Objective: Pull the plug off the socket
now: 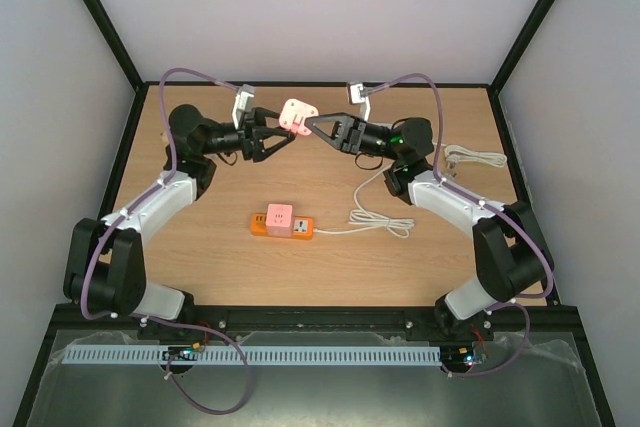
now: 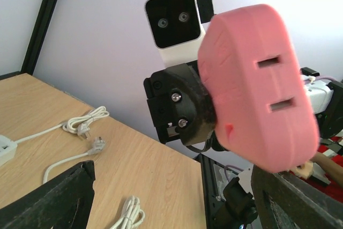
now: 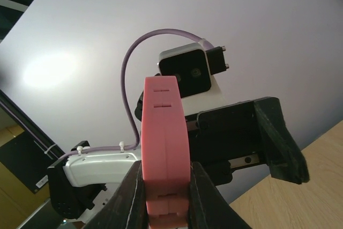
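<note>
A pink plug (image 1: 298,115) hangs in the air above the far middle of the table. My right gripper (image 1: 307,125) is shut on it; in the right wrist view the two fingers (image 3: 124,197) clamp the plug's (image 3: 165,143) flat sides at its lower end. My left gripper (image 1: 284,138) is open just left of the plug. In the left wrist view the plug (image 2: 257,84) fills the upper right, above the right finger (image 2: 295,199), and the wide gap of the left gripper (image 2: 171,174) is empty. The orange socket strip (image 1: 283,226) lies on the table with a pink block (image 1: 279,215) on it.
A white cable (image 1: 380,215) runs right from the strip and loops. A second coiled white cable with a plug (image 1: 475,157) lies at the right edge; cables also show in the left wrist view (image 2: 80,127). Black frame posts and white walls surround the table.
</note>
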{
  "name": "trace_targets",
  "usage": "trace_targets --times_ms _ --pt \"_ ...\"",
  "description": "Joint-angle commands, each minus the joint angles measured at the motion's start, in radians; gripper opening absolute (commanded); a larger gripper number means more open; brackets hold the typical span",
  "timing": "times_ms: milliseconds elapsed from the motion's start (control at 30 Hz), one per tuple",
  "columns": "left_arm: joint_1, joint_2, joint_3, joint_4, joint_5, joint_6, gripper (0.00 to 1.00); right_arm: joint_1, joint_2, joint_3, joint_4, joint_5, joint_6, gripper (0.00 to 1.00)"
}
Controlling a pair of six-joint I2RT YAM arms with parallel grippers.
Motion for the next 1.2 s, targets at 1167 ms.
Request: trace_targets --times_ms 1167 --pt "0.037 -0.003 0.099 -0.42 -0.28 0.199 0.6 0.028 -0.031 -0.038 -0.129 -0.028 -0.245 0.02"
